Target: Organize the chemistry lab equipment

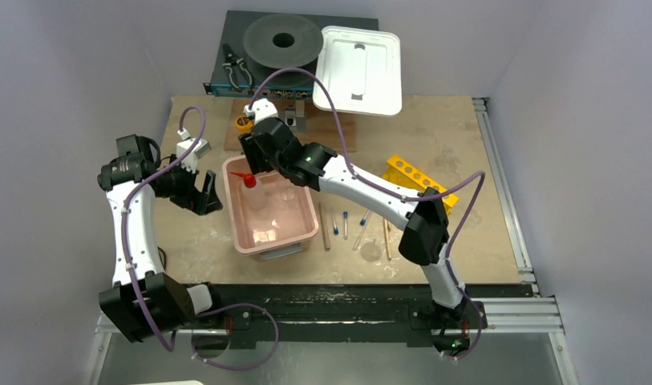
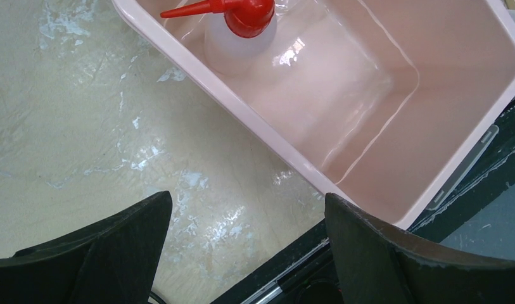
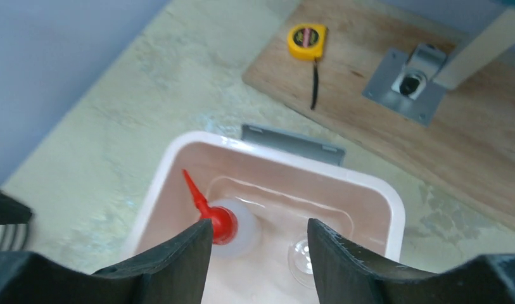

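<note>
You have the squeeze bottle (image 1: 253, 192) sitting in the pink bin (image 1: 236, 233) toward the table's (image 1: 483, 241) left edge, your right fingers (image 3: 178, 266) spread apart above it, your left fingers (image 2: 115, 253) apart and empty beside the bin's left wall.

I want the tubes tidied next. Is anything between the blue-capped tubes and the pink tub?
Only a wooden stick, lying flat on the table between the tubes and the pink tub's right wall.
</note>
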Robot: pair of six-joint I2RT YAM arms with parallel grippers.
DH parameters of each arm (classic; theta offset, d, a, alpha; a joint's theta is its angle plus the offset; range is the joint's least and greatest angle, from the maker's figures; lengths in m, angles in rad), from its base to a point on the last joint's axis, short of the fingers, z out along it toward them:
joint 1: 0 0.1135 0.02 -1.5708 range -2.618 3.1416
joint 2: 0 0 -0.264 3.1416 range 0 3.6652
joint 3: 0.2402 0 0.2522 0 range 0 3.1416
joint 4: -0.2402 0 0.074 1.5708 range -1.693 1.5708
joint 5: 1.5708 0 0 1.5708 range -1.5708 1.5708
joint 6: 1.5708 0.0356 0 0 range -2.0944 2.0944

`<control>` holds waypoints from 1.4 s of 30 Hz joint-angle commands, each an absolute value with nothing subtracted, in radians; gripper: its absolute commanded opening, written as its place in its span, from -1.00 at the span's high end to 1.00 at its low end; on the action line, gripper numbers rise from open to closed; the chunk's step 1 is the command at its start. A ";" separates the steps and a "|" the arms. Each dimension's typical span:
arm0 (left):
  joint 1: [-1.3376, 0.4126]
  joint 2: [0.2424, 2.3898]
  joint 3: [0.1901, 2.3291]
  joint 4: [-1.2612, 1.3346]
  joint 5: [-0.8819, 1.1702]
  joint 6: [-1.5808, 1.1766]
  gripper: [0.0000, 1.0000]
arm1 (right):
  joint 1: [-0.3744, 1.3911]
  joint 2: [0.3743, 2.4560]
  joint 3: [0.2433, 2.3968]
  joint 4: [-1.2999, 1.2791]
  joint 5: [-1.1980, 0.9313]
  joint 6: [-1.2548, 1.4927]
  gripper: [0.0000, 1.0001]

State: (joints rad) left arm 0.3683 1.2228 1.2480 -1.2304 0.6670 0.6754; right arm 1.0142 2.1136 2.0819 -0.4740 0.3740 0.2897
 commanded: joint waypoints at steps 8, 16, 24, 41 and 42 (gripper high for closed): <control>0.378 1.212 1.278 -1.234 0.693 0.699 -0.80 | 1.015 2.123 2.105 -0.347 0.163 0.229 -0.12; 0.389 1.215 1.299 -1.228 0.695 0.675 -0.79 | 1.012 2.197 2.128 -0.313 0.117 0.205 -0.01; 0.415 1.271 1.390 -1.300 0.717 0.679 -0.78 | 1.012 2.219 2.083 -0.303 0.134 0.183 0.01; 0.425 1.248 1.374 -1.289 0.691 0.679 -0.78 | 1.037 2.024 1.701 -0.039 0.165 0.123 0.91; 0.426 1.247 1.374 -1.288 0.690 0.679 -0.78 | 1.042 2.007 1.671 -0.026 0.166 0.116 0.91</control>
State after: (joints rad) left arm 0.4133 1.2678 1.3632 -1.2812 0.6769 0.6704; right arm 1.0180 2.0884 1.7435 -0.0971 0.1471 0.1604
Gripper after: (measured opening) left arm 0.890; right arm 0.195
